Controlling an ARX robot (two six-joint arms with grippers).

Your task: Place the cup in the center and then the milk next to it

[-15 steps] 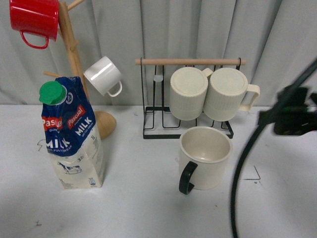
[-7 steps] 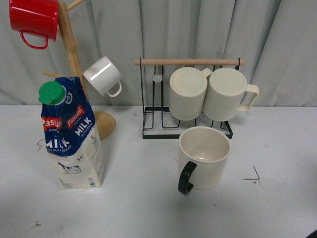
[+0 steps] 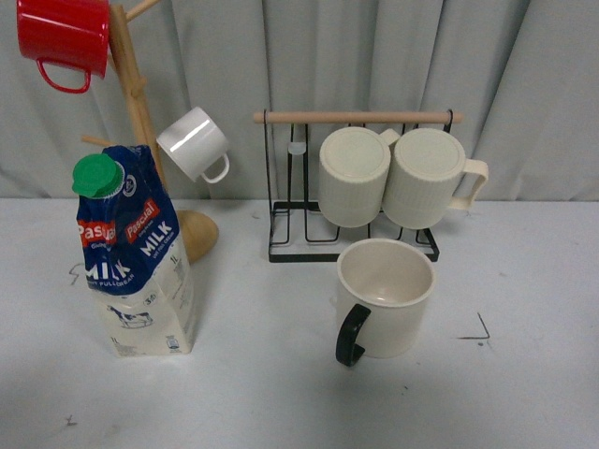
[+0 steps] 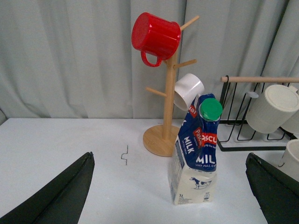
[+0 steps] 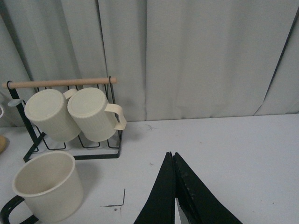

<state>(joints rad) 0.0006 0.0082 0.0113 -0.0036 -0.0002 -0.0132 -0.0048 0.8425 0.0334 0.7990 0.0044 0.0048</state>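
— Cup (image 3: 386, 297) placed?
— Seemingly: upright before the rack (image 3: 356, 117), near the middle.
— Milk (image 3: 138, 253)?
— Well apart, by the mug tree (image 3: 131, 89). Left gripper (image 4: 169, 158) gapes toward it, probably to fetch; right gripper (image 5: 173, 156) is pinched closed, empty.

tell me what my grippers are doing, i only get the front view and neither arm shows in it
Observer: In the left wrist view, the left gripper is wide open and holds nothing.
Operator: what is it aimed at
Observer: The Pascual milk carton stands upright ahead of it, framed between the open jaws and untouched.
Operator: and the right one
Observer: In the right wrist view, the right gripper is shut on nothing. It is clear of the black-handled cup, which stands on the table apart from it.
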